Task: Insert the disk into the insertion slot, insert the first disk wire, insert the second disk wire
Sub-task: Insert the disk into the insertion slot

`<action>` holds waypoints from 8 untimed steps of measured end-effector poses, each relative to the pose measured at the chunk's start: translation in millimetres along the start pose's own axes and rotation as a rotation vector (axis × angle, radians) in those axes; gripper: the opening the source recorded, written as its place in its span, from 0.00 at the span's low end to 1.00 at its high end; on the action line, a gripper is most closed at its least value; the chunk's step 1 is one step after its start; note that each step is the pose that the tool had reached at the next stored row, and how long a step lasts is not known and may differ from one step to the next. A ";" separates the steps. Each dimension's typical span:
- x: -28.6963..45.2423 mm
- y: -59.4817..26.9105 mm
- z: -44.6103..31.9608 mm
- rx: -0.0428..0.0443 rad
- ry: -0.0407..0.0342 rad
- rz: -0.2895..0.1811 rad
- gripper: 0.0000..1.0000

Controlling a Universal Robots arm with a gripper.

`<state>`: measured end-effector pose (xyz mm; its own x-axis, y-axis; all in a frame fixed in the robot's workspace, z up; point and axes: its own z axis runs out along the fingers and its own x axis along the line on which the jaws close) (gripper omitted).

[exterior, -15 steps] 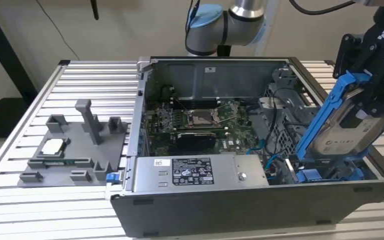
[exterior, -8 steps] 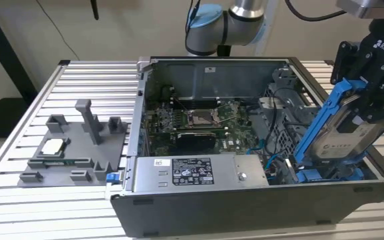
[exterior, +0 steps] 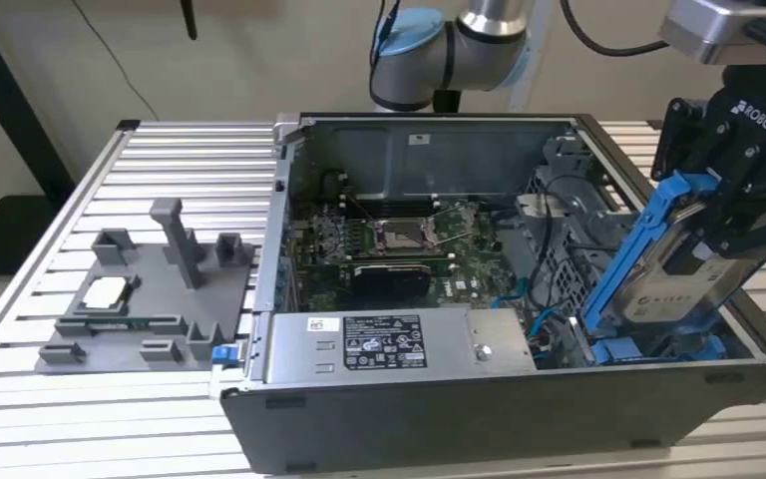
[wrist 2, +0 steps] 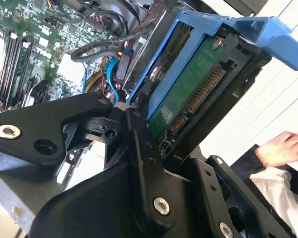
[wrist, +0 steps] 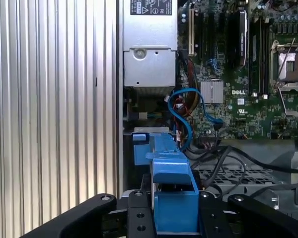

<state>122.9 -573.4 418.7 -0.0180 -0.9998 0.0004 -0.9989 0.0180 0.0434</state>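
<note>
The gripper (exterior: 718, 222) was clamped on the disk (exterior: 686, 267), which hung tilted in its blue frame. The disk's lower end reached down into the case (exterior: 490, 419), at the slot (exterior: 662, 344) beneath; contact could not be told. Blue cables (wrist: 181, 116) lay close beside that lower end. Well away from the gripper, a grey tray (exterior: 144, 299) sat on the ribbed table (exterior: 157, 150). In the second wrist view a person's hand (wrist 2: 283, 148) lay past the gripper.
</note>
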 end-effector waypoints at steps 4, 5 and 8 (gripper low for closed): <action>-1.7 -1.5 4.8 -0.0001 -0.0026 0.000 0.32; -1.8 -2.2 6.0 -0.0002 -0.0026 0.000 0.32; -1.9 -3.8 10.9 -0.0007 -0.0026 0.000 0.32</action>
<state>126.2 -571.6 407.6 -0.0181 -0.9998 -0.0022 -0.9989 0.0180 0.0441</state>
